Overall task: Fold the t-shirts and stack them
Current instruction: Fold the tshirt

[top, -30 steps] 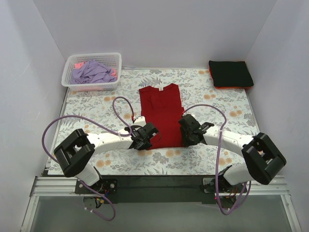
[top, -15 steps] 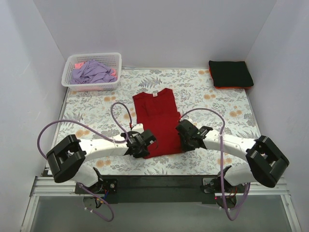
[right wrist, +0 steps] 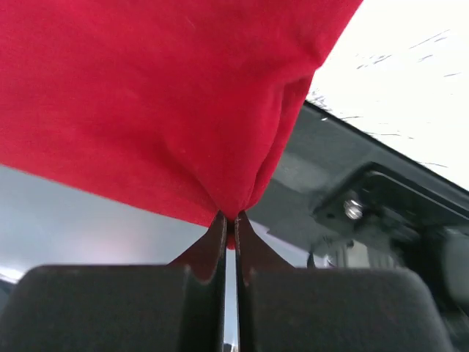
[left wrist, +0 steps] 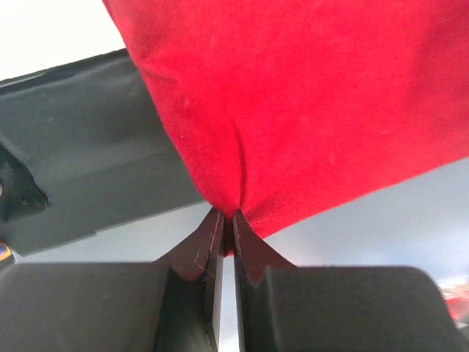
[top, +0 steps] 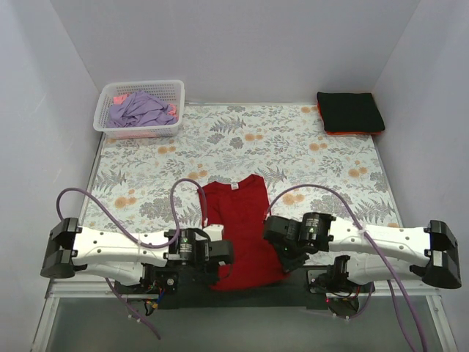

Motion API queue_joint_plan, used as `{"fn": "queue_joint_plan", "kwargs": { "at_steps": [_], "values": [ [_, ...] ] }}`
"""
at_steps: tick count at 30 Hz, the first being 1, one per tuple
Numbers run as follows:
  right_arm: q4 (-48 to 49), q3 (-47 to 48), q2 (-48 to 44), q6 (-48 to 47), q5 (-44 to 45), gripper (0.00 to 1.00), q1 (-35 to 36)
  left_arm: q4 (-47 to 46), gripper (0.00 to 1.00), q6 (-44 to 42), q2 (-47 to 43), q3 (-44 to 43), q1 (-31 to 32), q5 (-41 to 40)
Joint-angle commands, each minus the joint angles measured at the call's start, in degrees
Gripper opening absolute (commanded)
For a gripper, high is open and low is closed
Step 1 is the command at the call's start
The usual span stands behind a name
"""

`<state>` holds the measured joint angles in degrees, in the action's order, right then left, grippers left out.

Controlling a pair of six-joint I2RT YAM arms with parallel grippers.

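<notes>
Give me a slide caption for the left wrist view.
Left tool pinches an edge of the red t-shirt, cloth bunched at its closed tips.

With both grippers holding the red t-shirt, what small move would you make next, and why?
Probably lift both together and carry the hem toward the collar. The left gripper and right gripper are each shut on the red t-shirt where it overhangs the near edge, while its collar end lies flat on the floral table cloth.
</notes>
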<state>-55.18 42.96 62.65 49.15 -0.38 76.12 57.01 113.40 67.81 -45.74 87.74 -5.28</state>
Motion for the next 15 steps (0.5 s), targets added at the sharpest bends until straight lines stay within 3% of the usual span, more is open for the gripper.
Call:
{"fn": "queue_joint_plan", "kwargs": {
  "at_steps": [1,7,15],
  "values": [
    [-11.7,11.3,2.0,-1.6,9.3,0.01,-1.5,8.1,0.00,7.5,-4.3,-4.9,-7.0,-2.6],
    [-12.3,24.2,6.2,-11.1,14.0,0.01,-8.9,9.7,0.00,-4.1,-9.3,-9.7,-22.6,-6.8],
    [-12.2,33.7,11.1,-19.6,15.1,0.01,-16.9,6.5,0.00,-8.2,-10.0,-11.7,-28.9,-9.0]
  ]
}}
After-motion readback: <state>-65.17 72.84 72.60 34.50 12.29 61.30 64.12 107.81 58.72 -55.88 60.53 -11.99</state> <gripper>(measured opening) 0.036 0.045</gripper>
